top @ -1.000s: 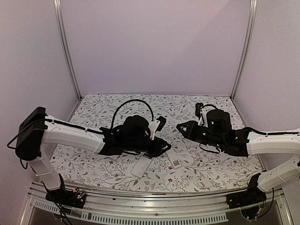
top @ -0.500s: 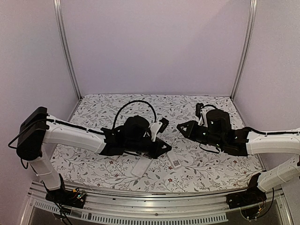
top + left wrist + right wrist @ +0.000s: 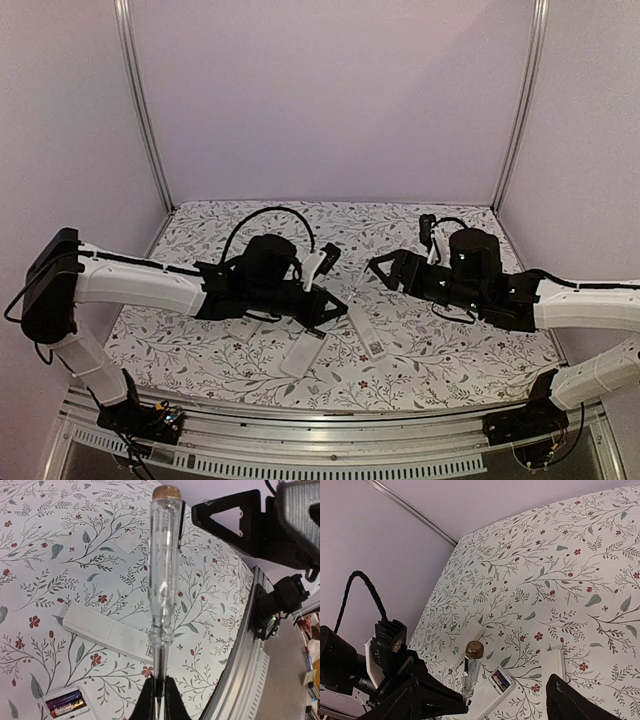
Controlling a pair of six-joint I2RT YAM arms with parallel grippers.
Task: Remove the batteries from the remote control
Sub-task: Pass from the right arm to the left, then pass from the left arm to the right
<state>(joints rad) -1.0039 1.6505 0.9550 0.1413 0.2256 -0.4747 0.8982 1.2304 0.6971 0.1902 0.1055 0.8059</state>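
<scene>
The left gripper [image 3: 159, 700] clamps the screwdriver [image 3: 162, 570] by its shaft; the right gripper [image 3: 383, 270] gapes empty. Handing the screwdriver to the right gripper probably comes next.

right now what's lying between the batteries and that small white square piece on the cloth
A second white remote lies across that stretch, between the batteries and the small white piece; the left wrist view shows it.

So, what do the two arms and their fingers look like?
Both arms are white rounded shells with black joints and black wrist units. The left arm has a black cable looping over its wrist; the right arm shows thinner black wires there. The fingers are black and triangular.
</scene>
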